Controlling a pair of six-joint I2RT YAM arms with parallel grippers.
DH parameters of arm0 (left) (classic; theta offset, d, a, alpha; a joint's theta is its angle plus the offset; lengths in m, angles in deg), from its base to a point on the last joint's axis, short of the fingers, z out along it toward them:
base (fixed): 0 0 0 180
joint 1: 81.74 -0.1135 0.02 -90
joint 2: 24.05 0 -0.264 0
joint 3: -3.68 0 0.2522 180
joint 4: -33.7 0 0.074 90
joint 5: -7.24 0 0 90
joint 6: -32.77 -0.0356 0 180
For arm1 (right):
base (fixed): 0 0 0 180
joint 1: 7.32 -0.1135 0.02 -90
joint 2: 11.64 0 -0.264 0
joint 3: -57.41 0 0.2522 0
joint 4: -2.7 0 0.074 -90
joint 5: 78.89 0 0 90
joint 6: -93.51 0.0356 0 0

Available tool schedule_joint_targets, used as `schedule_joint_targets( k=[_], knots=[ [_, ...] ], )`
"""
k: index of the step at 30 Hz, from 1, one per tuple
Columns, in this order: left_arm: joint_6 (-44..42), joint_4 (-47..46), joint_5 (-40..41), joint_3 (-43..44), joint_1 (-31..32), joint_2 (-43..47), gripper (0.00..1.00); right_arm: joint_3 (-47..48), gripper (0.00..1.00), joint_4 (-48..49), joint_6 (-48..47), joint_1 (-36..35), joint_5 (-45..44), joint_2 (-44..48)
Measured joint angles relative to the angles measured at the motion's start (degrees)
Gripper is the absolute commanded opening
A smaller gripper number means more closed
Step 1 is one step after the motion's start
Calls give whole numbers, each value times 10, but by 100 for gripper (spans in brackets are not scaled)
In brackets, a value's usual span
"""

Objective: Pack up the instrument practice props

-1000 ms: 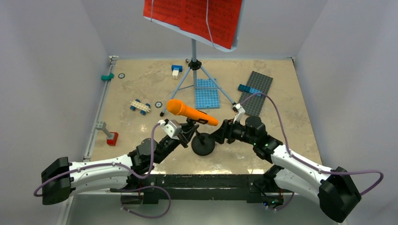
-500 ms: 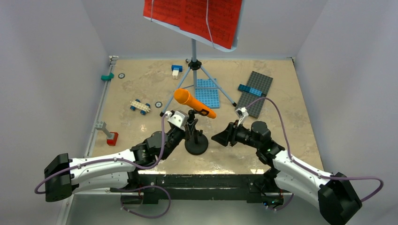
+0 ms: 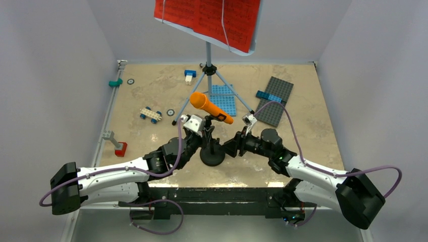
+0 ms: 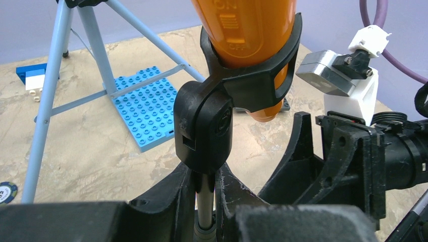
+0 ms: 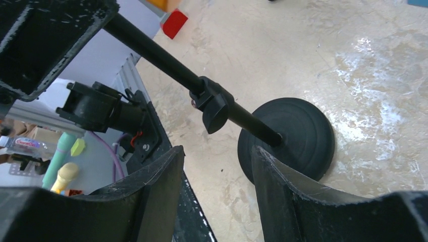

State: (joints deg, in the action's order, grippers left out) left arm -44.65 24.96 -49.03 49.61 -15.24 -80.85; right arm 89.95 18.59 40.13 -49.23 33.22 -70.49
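Top external view: the orange toy microphone (image 3: 211, 108) sits clipped on its black stand (image 3: 212, 157), which stands on the surface (image 3: 313, 126). Left gripper (image 4: 204, 201) jaws are closed on the stand's thin post, below the clip. Right gripper (image 5: 217, 166) jaws are half open, empty, beside the stand's round base. Behind the stand: music stand (image 3: 208, 53) bearing red pages (image 3: 202, 15).

Moulded letters "ON" and, below a ribbed slide switch, "OFF" mark the barrel of the orange toy microphone (image 4: 247, 30), seen from the left wrist. Printing on the red sheet-music pages (image 3: 207, 15) is too small to read.
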Motion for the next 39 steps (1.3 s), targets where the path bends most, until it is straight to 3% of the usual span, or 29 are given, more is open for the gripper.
schedule_joint_targets(
  k=[8,20,25,28,31,38,39],
  knots=[
    [4,2,-4,0,0,0,0,30,54,10,-16,-1,-21,-40],
    [3,4,-10,0,0,1,0,47,33,17,-39,-1,-16,-62],
    [3,3,-14,0,0,1,0,49,44,21,-53,-2,-6,-68],
    [3,2,-14,-1,0,2,0,58,44,20,-61,-2,5,-81],
    [3,1,-11,-2,0,3,0,63,35,22,-63,-1,17,-90],
    [3,-8,-9,-11,1,7,0,64,0,29,-74,-2,34,-91],
    [3,-9,-9,-11,2,7,0,64,0,30,-78,-2,36,-91]
  ],
)
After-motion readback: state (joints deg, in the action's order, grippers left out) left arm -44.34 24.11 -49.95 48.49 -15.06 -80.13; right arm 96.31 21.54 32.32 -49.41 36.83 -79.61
